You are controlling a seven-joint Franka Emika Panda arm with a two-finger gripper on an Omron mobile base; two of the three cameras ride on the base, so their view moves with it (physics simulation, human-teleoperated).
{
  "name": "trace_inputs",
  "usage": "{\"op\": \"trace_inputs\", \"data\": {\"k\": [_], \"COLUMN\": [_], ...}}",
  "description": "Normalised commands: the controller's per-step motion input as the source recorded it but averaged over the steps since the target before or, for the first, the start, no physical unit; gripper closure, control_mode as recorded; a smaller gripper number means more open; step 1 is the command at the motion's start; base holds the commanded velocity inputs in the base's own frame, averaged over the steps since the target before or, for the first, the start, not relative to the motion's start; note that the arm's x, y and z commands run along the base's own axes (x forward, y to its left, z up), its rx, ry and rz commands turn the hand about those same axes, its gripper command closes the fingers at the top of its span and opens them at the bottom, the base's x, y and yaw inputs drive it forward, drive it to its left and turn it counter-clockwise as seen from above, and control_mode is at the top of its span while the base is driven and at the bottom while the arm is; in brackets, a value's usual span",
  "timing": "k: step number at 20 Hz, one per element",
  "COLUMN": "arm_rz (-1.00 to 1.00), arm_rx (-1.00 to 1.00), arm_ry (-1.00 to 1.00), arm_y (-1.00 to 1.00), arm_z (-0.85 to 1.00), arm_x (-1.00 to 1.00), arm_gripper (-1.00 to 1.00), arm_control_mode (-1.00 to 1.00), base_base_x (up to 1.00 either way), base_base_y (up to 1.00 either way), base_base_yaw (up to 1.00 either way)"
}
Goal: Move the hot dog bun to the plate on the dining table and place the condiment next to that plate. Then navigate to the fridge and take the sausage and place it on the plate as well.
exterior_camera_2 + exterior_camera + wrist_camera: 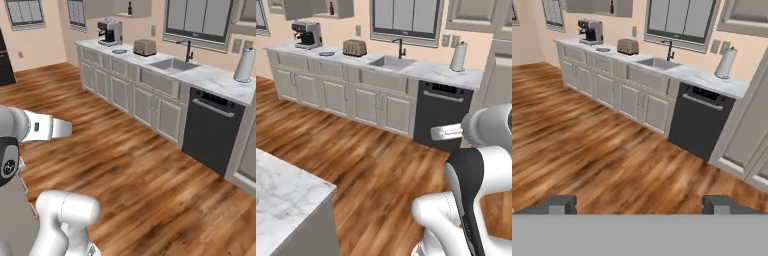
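My gripper [641, 205] is open, its two dark fingertips [559, 204] far apart with only wooden floor between them. A white marble corner of the dining table [286, 200] shows at the lower left of the left base view. A tall black slab at the left edge of the right base view looks like the fridge [5, 62]. My arm's hand points out over the floor. The hot dog bun, the plate, the condiment and the sausage are out of view.
A long counter [702, 80] runs along the far wall with a coffee machine [590, 31], toaster [627, 47], sink [657, 63] and paper towel roll [726, 62]. A black dishwasher [699, 120] sits under it. A small dark bottle [611, 7] stands on a high shelf. Wide wooden floor lies ahead.
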Motion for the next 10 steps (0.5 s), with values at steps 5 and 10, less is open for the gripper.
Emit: {"op": "trace_inputs", "data": {"k": [5,10], "arm_rz": [0.0,0.0], "arm_rx": [0.0,0.0], "arm_ry": [0.0,0.0], "arm_y": [0.0,0.0], "arm_z": [0.0,0.0], "arm_x": [0.0,0.0], "arm_gripper": [-1.0,-1.0], "arm_control_mode": [1.0,1.0], "base_base_x": [1.0,1.0], "base_base_y": [-0.72,-0.71], "base_base_yaw": [0.34,0.32]}}
